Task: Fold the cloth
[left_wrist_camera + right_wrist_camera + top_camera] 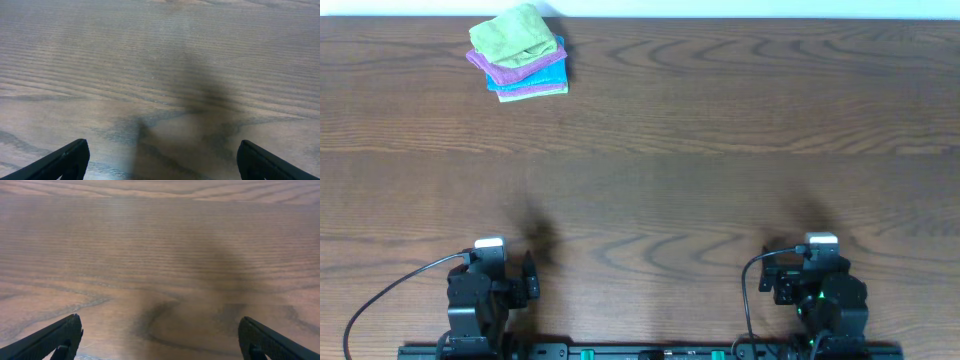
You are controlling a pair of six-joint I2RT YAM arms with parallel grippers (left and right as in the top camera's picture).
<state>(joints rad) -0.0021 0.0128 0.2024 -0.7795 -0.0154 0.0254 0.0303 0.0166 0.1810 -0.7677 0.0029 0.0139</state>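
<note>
The cloth (512,35) is a light lime-green crumpled bundle at the far left of the table, lying on top of a small stack of other cloths. It shows only in the overhead view. My left gripper (162,147) is open over bare wood, with nothing between its fingers. The right gripper (160,322) is also open and empty. Both arms sit folded back at the near edge, the left arm (485,290) and the right arm (825,290), far from the cloth.
Under the cloth lie a purple folded cloth (498,68) and a turquoise-blue folded cloth (548,76). The wooden table (700,150) ends at its far edge just behind the stack. A black rail (650,351) runs along the near edge.
</note>
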